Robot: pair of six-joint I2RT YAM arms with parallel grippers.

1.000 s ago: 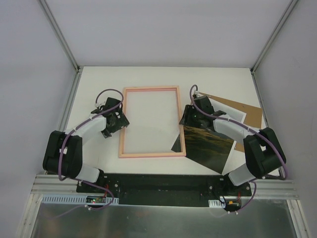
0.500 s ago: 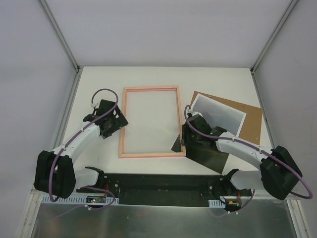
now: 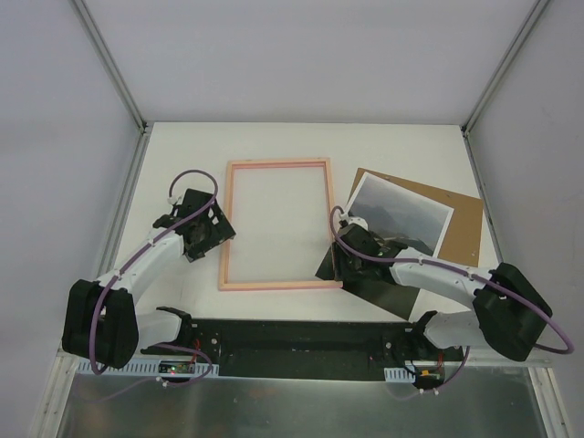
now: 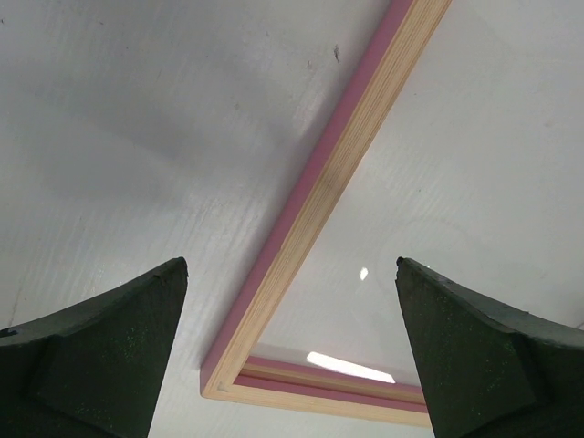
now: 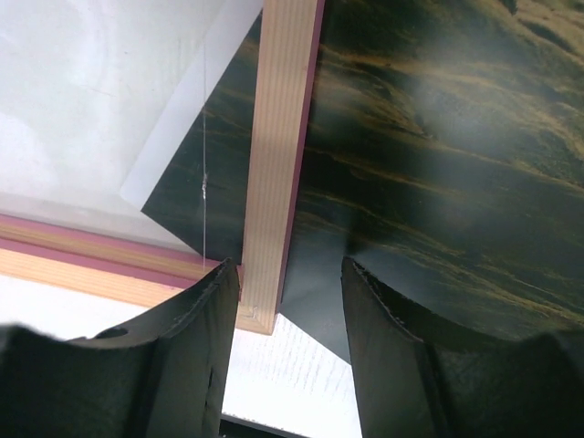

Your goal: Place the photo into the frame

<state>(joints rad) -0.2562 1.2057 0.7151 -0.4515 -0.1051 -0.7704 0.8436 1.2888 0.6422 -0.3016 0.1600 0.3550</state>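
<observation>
Lengthwise, frame (image 3: 278,164) near-to-far (photo (image 3: 403,215) askew)

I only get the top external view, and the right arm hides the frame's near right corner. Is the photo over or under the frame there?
Observer: Under. In the right wrist view the frame runs its rail unbroken across the photo.
Operator: Is anything gripped there?
Observer: No. The right gripper stands open astride that rail.
Operator: And on the left?
Observer: The left gripper is wide open, the frame's left rail between its fingers with gaps on both sides.
</observation>
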